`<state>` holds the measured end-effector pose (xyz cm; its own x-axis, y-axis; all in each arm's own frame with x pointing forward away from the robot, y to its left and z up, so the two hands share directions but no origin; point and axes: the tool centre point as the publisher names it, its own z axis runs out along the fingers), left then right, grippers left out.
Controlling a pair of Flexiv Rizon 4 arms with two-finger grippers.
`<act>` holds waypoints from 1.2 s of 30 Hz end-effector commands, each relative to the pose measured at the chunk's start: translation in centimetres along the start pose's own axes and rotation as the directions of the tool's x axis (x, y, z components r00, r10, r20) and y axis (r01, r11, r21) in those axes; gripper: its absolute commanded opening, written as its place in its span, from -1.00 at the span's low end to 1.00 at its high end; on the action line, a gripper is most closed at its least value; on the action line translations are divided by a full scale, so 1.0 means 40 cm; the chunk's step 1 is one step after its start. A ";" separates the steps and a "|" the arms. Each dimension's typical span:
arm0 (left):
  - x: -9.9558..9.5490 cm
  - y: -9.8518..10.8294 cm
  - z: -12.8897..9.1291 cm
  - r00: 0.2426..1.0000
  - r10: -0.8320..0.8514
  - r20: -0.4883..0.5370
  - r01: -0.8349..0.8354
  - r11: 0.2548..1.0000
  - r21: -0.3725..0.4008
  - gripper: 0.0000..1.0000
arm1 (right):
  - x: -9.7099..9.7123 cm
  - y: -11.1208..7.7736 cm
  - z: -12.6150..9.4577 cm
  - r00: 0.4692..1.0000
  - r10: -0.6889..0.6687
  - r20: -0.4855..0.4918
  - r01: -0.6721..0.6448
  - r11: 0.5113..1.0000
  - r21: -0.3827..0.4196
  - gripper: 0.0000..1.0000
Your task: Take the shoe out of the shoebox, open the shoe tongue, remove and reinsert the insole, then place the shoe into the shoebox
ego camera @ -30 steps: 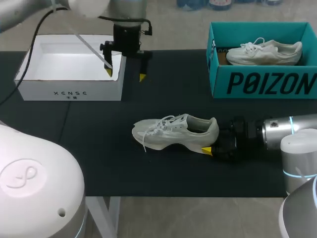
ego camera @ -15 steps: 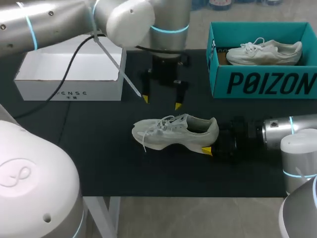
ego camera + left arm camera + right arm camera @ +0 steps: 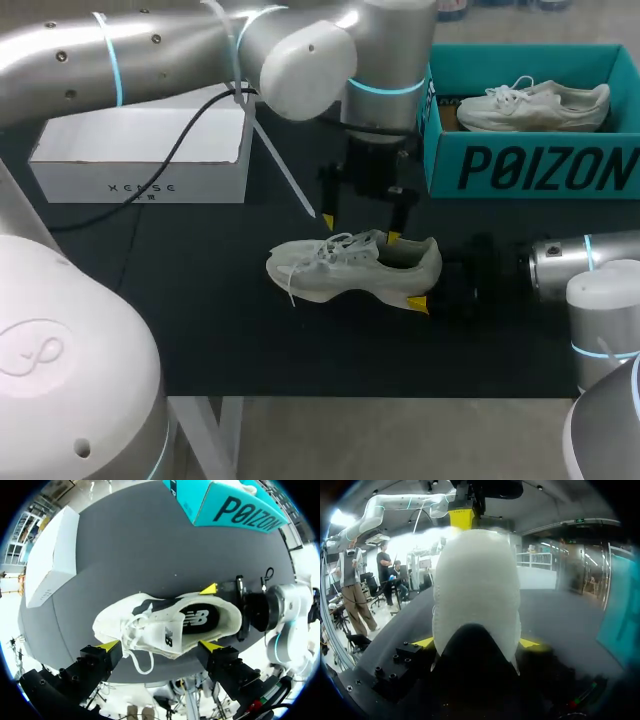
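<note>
A white sneaker (image 3: pixel 345 268) stands upright on the black table, toe to the left. My right gripper (image 3: pixel 432 285) comes in from the right, shut on the sneaker's heel (image 3: pixel 476 580), a yellow tip on either side. My left gripper (image 3: pixel 360 228) hangs open just above the sneaker's tongue and collar. In the left wrist view the sneaker (image 3: pixel 165 625) lies ahead of the left gripper (image 3: pixel 159 645), whose fingers straddle it without touching. The teal shoebox (image 3: pixel 530 165) sits at the back right with a second white shoe (image 3: pixel 535 105) inside.
A white open box (image 3: pixel 140 165) stands at the back left. My left arm stretches across the back of the table, with a cable hanging from it. Bare black tabletop (image 3: pixel 200 320) lies in front of the sneaker.
My left arm has swung from over the white box rightward and forward to above the sneaker, its gripper staying open. The right arm and the sneaker have not moved.
</note>
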<state>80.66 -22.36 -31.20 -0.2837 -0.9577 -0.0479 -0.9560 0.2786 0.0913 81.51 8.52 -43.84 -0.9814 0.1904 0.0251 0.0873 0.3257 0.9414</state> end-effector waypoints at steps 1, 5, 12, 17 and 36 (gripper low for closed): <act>0.030 0.007 0.025 0.998 -0.020 0.053 0.020 1.000 -0.001 1.00 | 0.004 -0.011 0.011 1.000 0.001 0.002 -0.001 1.000 0.002 -1.00; 0.026 0.013 0.044 0.995 -0.053 0.080 0.053 0.999 0.005 1.00 | 0.004 -0.011 0.011 1.000 0.001 0.002 -0.001 1.000 0.002 -1.00; 0.003 0.017 0.059 0.987 -0.124 0.100 0.120 0.992 0.043 1.00 | 0.004 -0.011 0.011 1.000 0.001 0.002 -0.001 1.000 0.002 -1.00; -0.005 0.015 0.079 0.982 -0.149 0.118 0.145 0.989 0.043 1.00 | 0.004 -0.011 0.011 1.000 0.001 0.002 -0.001 1.000 0.002 -1.00; -0.024 0.018 0.091 0.958 -0.231 0.167 0.217 0.971 0.099 -1.00 | 0.004 -0.011 0.011 1.000 0.001 0.002 -0.001 1.000 0.002 -1.00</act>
<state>80.09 -20.92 -34.93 -0.0644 -0.9711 -0.2300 -0.9975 0.0696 -0.0144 81.51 8.53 -43.84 -0.9814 0.1904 0.0251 0.0873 0.3258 0.9414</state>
